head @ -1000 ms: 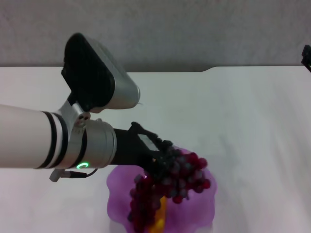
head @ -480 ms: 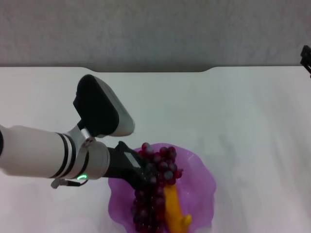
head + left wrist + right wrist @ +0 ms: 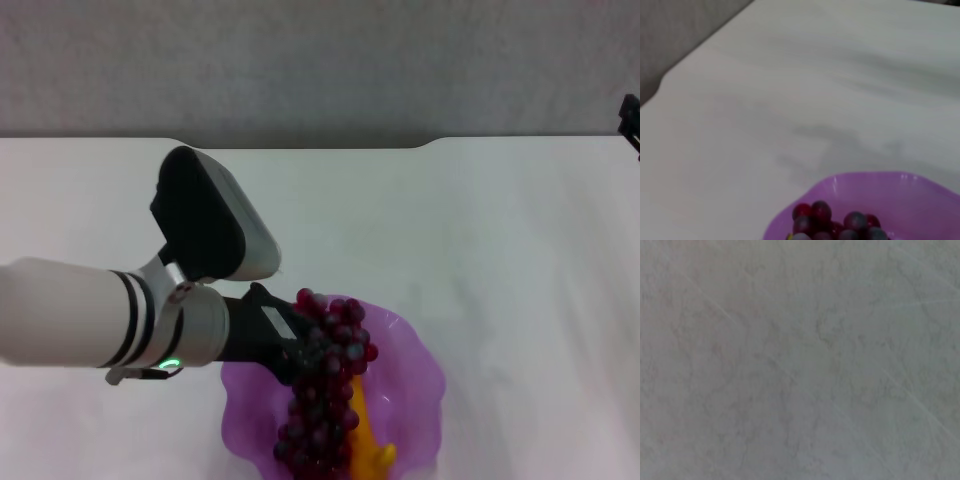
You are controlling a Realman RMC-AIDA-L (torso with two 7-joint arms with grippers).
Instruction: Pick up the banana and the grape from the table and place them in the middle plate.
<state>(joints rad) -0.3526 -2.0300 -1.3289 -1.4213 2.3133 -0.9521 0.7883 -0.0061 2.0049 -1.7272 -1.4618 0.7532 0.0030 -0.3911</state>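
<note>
The purple scalloped middle plate [image 3: 415, 375] sits near the front of the white table [image 3: 500, 230]. The grape [image 3: 325, 380], a long dark red bunch, lies lengthwise in the plate. It covers part of the yellow-orange banana [image 3: 365, 440], which also lies in the plate. My left gripper [image 3: 292, 350] reaches in from the left and its black tip touches the upper part of the bunch. The left wrist view shows the plate's rim [image 3: 900, 195] and the top grapes [image 3: 840, 222]. Only a black bit of my right arm [image 3: 630, 115] shows at the far right edge.
Bare white tabletop [image 3: 790, 75] stretches around the plate on all sides. A grey wall [image 3: 320, 60] stands behind the notched far edge. The right wrist view shows only a plain grey surface.
A second ago the bunch hung from my left gripper above the plate. The arm has since come down and pulled back left, and the bunch now rests in the plate over the banana.
</note>
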